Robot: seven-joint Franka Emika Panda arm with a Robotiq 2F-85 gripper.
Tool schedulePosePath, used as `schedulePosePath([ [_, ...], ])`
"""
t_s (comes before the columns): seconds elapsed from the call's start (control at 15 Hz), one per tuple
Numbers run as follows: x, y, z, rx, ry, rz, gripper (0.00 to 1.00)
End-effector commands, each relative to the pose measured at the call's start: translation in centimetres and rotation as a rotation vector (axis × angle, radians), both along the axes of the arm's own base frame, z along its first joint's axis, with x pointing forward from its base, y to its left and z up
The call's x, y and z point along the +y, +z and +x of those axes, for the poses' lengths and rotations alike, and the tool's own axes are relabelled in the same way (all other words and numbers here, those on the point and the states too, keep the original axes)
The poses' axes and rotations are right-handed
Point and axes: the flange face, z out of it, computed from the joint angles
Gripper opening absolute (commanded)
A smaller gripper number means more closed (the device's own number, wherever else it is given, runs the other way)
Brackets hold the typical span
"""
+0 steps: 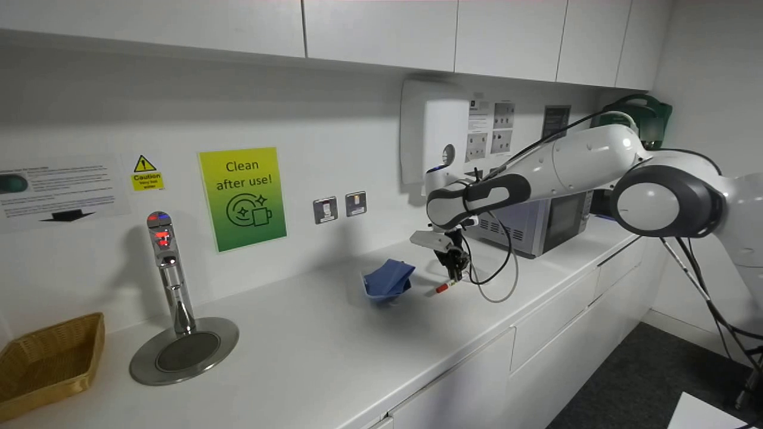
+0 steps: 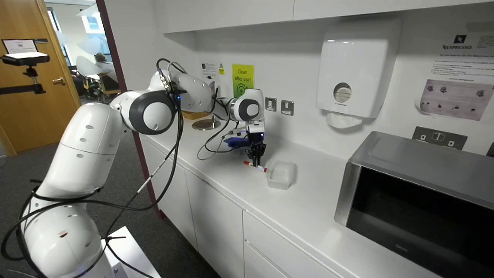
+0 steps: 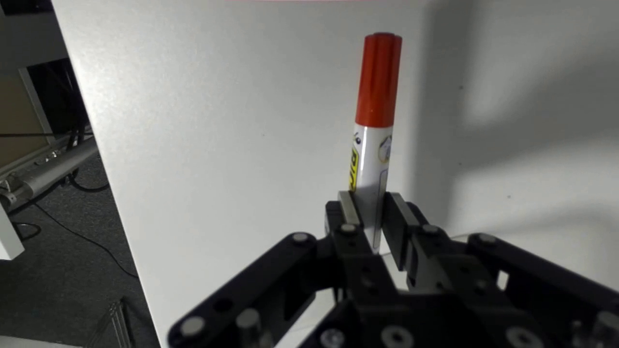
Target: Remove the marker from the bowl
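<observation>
Jaws clamped on the marker (image 3: 375,154) right now, the gripper (image 3: 371,208) pinching its white barrel, red cap poking free! Underneath runs the white counter (image 3: 232,135). And look, in an exterior view its opposite end shows just beside the clear bowl (image 2: 280,177), outside it; whether they touch, I can't tell. Near the gripper, there's the blue object (image 1: 388,279)!

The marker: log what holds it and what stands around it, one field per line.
Marker: white barrel, red cap
Held by: fingers, closed on the barrel
Container: translucent, beside the marker, which is outside it; contact unclear
Blue object: apart from the marker, towards the tap
Microwave: on the counter
</observation>
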Motion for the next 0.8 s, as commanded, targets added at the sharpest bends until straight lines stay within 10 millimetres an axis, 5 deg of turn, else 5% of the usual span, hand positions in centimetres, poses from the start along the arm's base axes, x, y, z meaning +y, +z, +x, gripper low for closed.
schedulePosePath([
  [0.0,-0.7,0.3,0.0,-0.001,0.053,0.046,0.05],
  [0.73,-0.6,-1.8,0.4,0.040,0.127,0.050,0.05],
])
